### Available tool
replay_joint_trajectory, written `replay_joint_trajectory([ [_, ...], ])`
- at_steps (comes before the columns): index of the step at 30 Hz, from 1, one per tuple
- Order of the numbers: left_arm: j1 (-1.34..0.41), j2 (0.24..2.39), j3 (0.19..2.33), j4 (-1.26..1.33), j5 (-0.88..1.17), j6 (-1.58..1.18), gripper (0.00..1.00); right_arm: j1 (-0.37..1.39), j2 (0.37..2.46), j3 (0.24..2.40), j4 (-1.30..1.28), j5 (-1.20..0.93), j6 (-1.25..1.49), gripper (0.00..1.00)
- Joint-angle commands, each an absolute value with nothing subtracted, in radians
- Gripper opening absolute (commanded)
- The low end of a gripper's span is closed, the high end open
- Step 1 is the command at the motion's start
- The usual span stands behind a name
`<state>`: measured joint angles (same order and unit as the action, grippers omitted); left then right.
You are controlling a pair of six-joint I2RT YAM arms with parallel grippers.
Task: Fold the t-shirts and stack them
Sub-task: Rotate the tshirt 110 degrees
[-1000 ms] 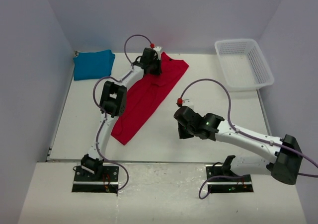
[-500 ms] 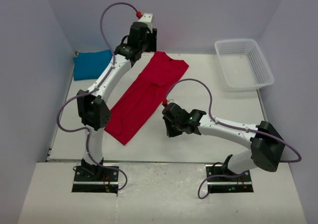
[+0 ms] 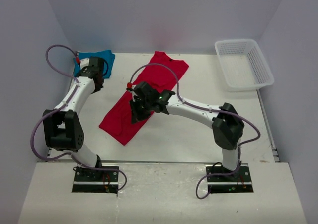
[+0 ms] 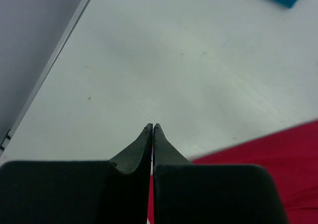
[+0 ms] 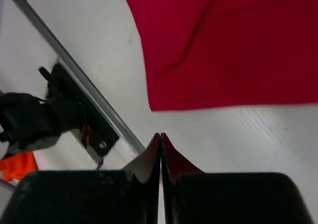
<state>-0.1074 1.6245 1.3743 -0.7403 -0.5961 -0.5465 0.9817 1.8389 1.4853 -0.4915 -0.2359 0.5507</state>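
On the table (image 3: 198,129) you've got two t-shirts, one basket and two arms, so here's the count. Red t-shirt (image 3: 164,74): one, laid out as a long diagonal strip from the far middle down toward the near left. Teal t-shirt (image 3: 108,56): one, folded flat in the far left corner, apart from the red one, so nothing's stacked. White mesh basket (image 3: 243,65): one, far right corner, nothing in it.

Your left gripper (image 4: 153,128) sits near the teal shirt over bare table, jaws pressed together on nothing. Your right gripper (image 5: 160,135) reaches across the red strip's lower half, jaws also closed and empty, tips just off the cloth's edge.
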Motion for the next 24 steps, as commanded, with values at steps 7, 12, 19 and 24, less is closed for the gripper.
replay_joint_trajectory([
  [7, -0.043, 1.505, 1.298, -0.715, -0.551, -0.617, 0.00, 0.997, 2.190, 1.919, -0.598, -0.443, 0.482, 0.00],
  [12, -0.044, 1.488, 1.281, -0.681, -0.470, -0.621, 0.00, 1.003, 2.281, 1.956, -0.608, -0.457, 0.486, 0.00],
  [19, -0.044, 1.439, 1.247, -0.630, -0.405, -0.598, 0.00, 1.005, 2.362, 1.931, -0.557, -0.479, 0.511, 0.00],
  [24, -0.044, 1.436, 1.249, -0.635, -0.410, -0.581, 0.00, 1.011, 2.381, 1.915, -0.539, -0.483, 0.532, 0.00],
])
